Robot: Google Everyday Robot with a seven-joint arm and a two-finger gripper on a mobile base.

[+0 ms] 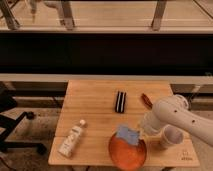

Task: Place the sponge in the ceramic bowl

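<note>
The light-blue sponge hangs in my gripper above the far rim of the orange ceramic bowl, which stands near the table's front edge. My white arm reaches in from the right, and its gripper holds the sponge's right side, above the bowl's rim.
On the wooden table are a black rectangular block in the middle, a white bottle lying at front left, a pale cup under my arm and a reddish item at the back right. A dark chair stands left.
</note>
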